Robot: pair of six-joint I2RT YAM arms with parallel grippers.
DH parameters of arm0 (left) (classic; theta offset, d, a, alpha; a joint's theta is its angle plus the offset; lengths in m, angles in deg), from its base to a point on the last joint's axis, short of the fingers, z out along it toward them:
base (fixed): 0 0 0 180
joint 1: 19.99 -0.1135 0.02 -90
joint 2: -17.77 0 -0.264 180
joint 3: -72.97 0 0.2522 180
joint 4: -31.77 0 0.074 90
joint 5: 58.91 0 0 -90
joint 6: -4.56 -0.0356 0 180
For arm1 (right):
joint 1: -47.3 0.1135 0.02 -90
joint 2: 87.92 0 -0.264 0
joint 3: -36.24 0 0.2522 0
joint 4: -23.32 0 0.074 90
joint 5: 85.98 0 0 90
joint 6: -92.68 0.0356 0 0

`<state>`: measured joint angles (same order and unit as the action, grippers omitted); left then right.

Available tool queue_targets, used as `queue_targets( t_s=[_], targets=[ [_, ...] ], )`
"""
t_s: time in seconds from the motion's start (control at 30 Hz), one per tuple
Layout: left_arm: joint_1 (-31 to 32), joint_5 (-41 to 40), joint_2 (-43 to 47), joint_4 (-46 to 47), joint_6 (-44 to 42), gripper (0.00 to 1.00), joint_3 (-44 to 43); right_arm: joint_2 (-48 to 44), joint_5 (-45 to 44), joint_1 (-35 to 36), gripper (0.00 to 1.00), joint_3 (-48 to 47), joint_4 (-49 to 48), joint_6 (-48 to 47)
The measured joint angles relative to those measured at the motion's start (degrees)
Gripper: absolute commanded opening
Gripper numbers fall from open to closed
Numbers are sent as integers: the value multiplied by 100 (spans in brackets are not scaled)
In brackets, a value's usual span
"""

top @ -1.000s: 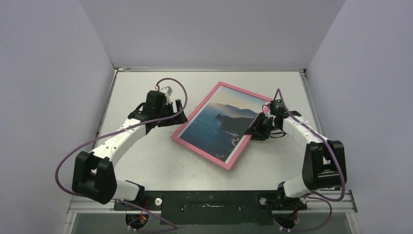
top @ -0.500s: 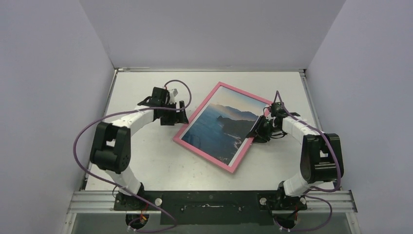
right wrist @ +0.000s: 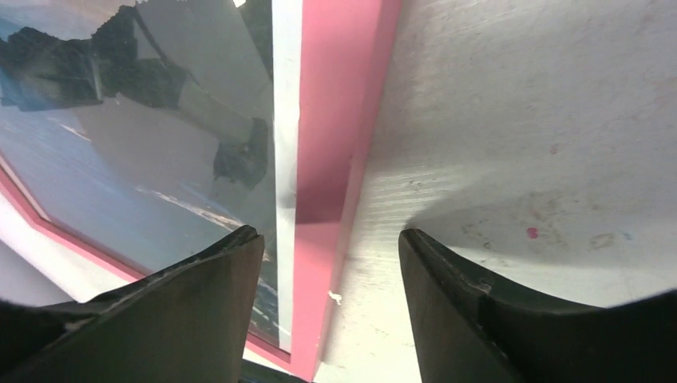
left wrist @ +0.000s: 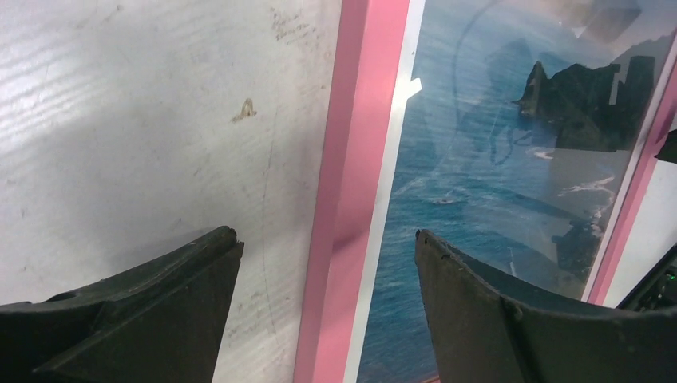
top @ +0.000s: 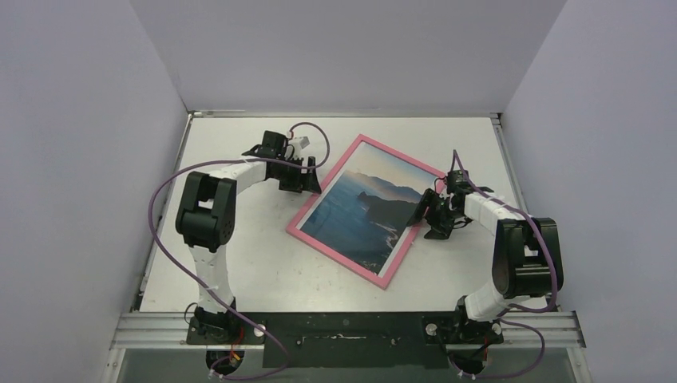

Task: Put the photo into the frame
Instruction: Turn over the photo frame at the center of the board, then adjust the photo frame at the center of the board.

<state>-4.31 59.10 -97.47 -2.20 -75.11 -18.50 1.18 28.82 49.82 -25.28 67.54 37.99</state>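
Photo [top: 363,211] sits in its frame [top: 335,256]; right gripper [right wrist: 329,232] has opened wide astride the edge, left gripper [left wrist: 327,237] wide, moved closer.

The frame [top: 335,256], thin and pink on its upward face, lies flat and skewed, one long rail running between the spread jaws of the left gripper [left wrist: 327,239] and the opposite rail between those of the right gripper [right wrist: 327,235], neither rail touched by a finger. The photo [top: 363,211] sits inside it picture side up: blue sea, dark cliffs, hazy sky, white border just inboard of each rail. Reflections suggest glazing over it, though that is uncertain.
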Motion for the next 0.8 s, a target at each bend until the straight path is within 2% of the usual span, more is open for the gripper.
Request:
queue_targets(
  t_s=[0.2, 0.23, 0.3, 0.4, 0.47, 0.57, 0.67, 0.8],
  targets=[
    [-42, 273, -289, 35, -52, 77, -334, 0, -221, -31, 66, -2, 15, -55],
    [-42, 291, -315, 33, -57, 73, -372, 0, -236, -31, 66, -7, 20, -39],
    [-44, 315, -356, 33, -63, 57, -422, 0, -273, -31, 62, -11, 15, -13],
    [-42, 345, -393, 28, -52, 44, -470, 24, -304, -31, 50, -11, -2, 33],
    [-42, 354, -393, 17, -9, 40, -479, 136, -275, -31, 46, -57, -15, 101],
    [-39, 350, -393, -15, 90, 37, -483, 321, -214, 0, 45, -208, -66, 170],
    [-39, 350, -391, 24, 219, 29, -380, 452, -205, 63, 44, -339, -184, 177],
    [-35, 387, -254, 136, 509, 28, 61, 719, -208, 127, 44, -645, -125, 85]
  ],
)
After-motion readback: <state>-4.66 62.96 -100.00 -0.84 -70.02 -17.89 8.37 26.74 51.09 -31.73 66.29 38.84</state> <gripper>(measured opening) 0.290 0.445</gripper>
